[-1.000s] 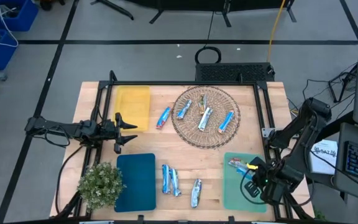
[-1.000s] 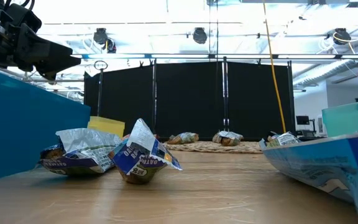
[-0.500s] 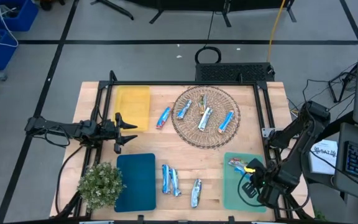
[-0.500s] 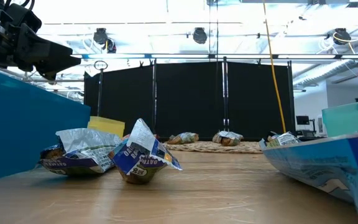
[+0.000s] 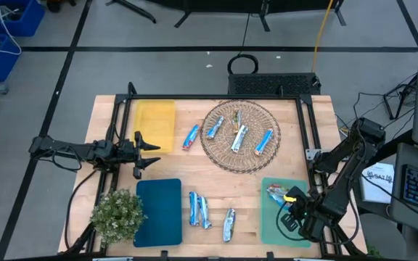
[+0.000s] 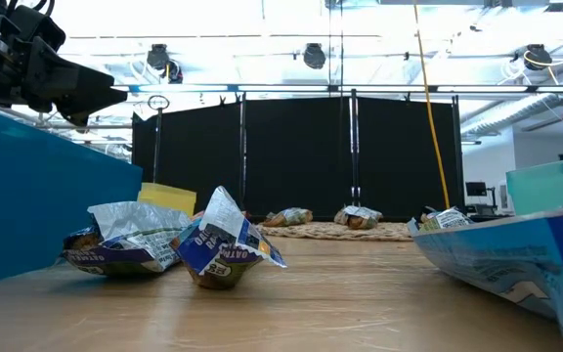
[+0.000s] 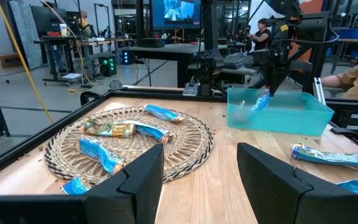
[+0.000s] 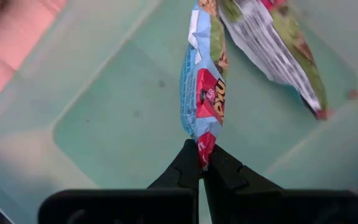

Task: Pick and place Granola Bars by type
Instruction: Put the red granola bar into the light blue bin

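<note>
Over the green tray [image 5: 273,226] at the table's near right, my right gripper [image 5: 289,209] [image 8: 202,159] points steeply down, shut on a blue granola bar with a red patch [image 8: 202,81]. A second bar, in a green-and-white wrapper [image 8: 278,50], lies flat in the tray. More bars lie in the round wicker basket [image 5: 220,156], one bar [image 5: 191,136] lies on the wood beside the basket, and three bars [image 5: 204,212] lie on the wood near the front edge. My left gripper [image 5: 148,147] [image 7: 197,180] stands open and level at the table's left, touching nothing. My right gripper pinches the blue bar's crimped end [image 8: 206,147] between its two fingertips. The fingers come from above, slanting down, in line with the bar's length. The bar [image 7: 263,99] hangs below them over the green tray; whether its lower end touches the tray I cannot tell.
A yellow tray [image 5: 154,123] lies at the far left, a blue bin [image 5: 158,212] at the near left, with a small potted plant [image 5: 117,215] beside it at the near-left corner. A black frame [image 5: 305,130] runs along the table's edges.
My right gripper, still shut on the blue bar, has sunk toward the green tray. The bar has gone down with it, still hanging below the fingers.
</note>
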